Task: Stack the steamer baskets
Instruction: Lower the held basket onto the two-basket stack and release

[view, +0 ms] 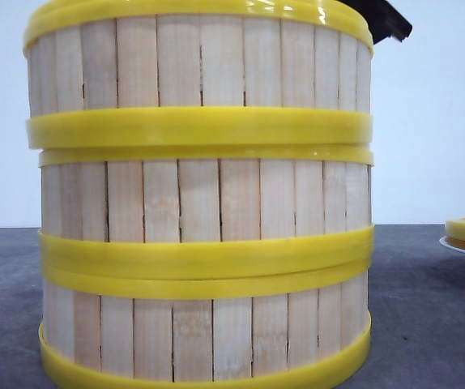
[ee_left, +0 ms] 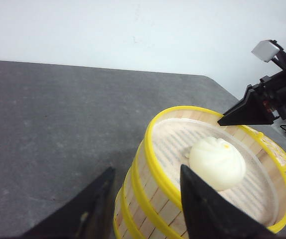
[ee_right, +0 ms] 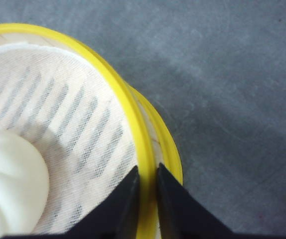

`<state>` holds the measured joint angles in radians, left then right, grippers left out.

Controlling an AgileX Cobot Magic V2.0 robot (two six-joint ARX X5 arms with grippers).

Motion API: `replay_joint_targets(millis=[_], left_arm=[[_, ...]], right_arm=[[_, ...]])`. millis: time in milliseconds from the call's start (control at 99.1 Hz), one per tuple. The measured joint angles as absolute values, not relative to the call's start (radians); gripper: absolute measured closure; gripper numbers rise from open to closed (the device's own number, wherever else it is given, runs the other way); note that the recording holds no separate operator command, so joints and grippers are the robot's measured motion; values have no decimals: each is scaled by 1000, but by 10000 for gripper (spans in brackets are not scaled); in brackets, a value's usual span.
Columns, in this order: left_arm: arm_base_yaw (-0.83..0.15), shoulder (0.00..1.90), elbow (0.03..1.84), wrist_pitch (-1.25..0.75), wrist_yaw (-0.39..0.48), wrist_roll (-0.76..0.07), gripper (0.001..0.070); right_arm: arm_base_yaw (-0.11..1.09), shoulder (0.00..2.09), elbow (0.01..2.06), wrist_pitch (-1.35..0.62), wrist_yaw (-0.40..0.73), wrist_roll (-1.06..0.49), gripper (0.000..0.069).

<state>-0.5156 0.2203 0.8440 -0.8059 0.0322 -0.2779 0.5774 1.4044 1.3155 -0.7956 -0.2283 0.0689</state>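
Front view is nearly filled by three steamer baskets [view: 200, 198] stacked one on another on the grey table [view: 427, 324], their yellow bands meeting at each joint. A dark piece of the right claw [view: 385, 19] shows behind the top rim at the upper right. Far to the right, a white plate [view: 463, 246] at the frame edge carries something yellow.

Left wrist view shows the left claw [ee_left: 145, 199] spread open, holding nothing. One finger hangs over bare table; the other finger [ee_left: 200, 204] is in front of the top basket's near wall, and whether it touches cannot be told. The stack sits just ahead and to that side of the claw. A white bun [ee_left: 217, 162] lies on the mesh liner [ee_left: 170, 142] inside the top basket. Across the basket, the right claw reaches the far rim.

Right wrist view has the right claw [ee_right: 148, 191] narrowed on the top basket's yellow rim [ee_right: 142, 149], one finger [ee_right: 125, 204] inside over the liner, the other outside, the rim running between them. The bun lies inside, well to the side of the fingers. A lower basket's rim [ee_right: 170, 149] peeks out beyond.
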Motion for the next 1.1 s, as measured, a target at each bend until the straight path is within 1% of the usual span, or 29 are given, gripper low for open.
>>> replay_joint_targets(millis=[353,565,978,1009,1039,1079,1099], left_arm=[[-516,220,844,-809,33,-278,475],[-516,220,844,-813,33,-278,475],[-516,220,844,-828,32,-266,475],[-516,220,844,-828,33,-265,475],[-516,220,844,-828,33,-263,475],[-516,220,844,-828,33,-263,475],[-516,220,844,-828,32,-262,475]], right_arm=[[575,1416,1316,-772,-228,80,656],[550,1416,1316,-772,-233,86,656],[526,1416,1315,-789,-265,87,655],[526,1416,1315,-789,-266,87,647],[526,1416,1315,-790,-267,89,626],[526,1416,1315,-787,-265,94,572],[525,1416,1315,-785,-263,96,533]])
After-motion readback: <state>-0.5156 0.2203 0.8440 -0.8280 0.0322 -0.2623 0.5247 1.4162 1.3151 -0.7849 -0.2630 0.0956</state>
